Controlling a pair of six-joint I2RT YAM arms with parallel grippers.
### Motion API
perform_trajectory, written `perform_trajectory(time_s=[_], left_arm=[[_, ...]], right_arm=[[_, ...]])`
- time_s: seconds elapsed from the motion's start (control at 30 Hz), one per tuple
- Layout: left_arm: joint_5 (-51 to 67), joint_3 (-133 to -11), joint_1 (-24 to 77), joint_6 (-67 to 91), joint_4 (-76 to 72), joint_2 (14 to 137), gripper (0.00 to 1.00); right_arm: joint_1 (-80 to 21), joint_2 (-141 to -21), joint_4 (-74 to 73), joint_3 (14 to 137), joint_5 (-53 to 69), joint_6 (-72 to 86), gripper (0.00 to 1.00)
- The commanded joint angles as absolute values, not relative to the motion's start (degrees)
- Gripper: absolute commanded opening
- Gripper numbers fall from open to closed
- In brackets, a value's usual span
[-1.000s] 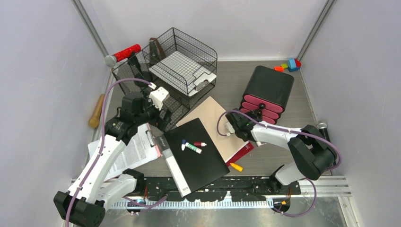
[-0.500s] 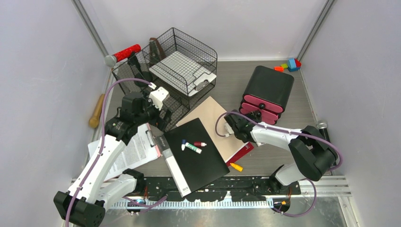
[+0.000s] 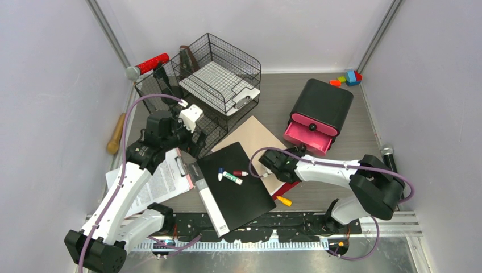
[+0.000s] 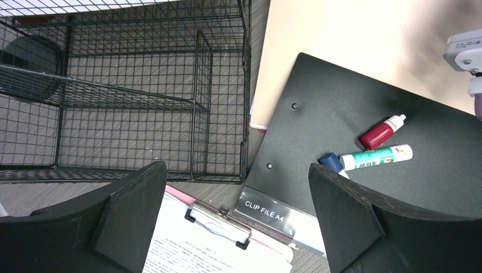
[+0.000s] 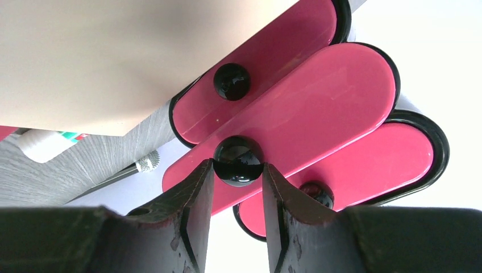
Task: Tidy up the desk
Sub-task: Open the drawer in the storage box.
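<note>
Knob (image 5: 237, 154) (black, glossy) sits pinched in right gripper (image 5: 237, 166).

The desk (image 3: 278, 94) is a grey wood-grain top, and it is crowded. Far left stands a black wire-mesh tray rack (image 3: 219, 85), and far right a black drawer unit (image 3: 321, 111) with one pink drawer standing out. Between them a tan board (image 3: 253, 136) lies at an angle over a red book (image 3: 291, 183), with a black clip file (image 3: 236, 190) overlapping its near corner. A clipboard of printed paper (image 3: 162, 182) sits near left, a wooden handle (image 3: 116, 133) by the left wall, coloured blocks (image 3: 348, 78) in the far right corner, a black microphone (image 3: 388, 153) at the right edge, and a yellow marker (image 3: 284, 201) near the front.
</note>
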State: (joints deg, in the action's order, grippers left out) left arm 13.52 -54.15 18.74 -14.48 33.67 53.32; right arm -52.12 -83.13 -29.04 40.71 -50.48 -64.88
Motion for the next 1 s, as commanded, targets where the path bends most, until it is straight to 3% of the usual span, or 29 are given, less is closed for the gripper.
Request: perform_trajectory(time_s=[0.0,0.37,0.43,0.57,0.77,0.97], left_arm=[[14.33,-53.97,18.63,-15.5,32.08,52.53,0.99],[14.41,-53.9,18.63,-15.52,32.0,52.53,0.99],[14.41,-53.88,18.63,-15.56,31.96,52.41,0.99],[14.41,-53.79,18.63,-15.53,31.95,52.36,0.99],[14.38,-53.64,18.63,-15.59,31.95,52.14,0.99],[14.42,-53.7,18.55,-15.59,31.99,52.05,0.99]], right_arm=[[-55.15,-83.11,-31.2,41.39,-46.86,-58.97,0.19],[-57.99,-82.23,-33.77,42.6,-46.7,-53.13,0.42],[-58.01,-81.65,-33.76,42.88,-46.26,-51.96,0.51],[-58.01,-79.8,-35.37,44.47,-43.03,-48.63,0.59],[-58.01,-76.52,-40.6,50.73,-32.73,-41.4,0.66],[-57.94,-74.39,-44.4,58.71,-14.96,-32.29,0.66]])
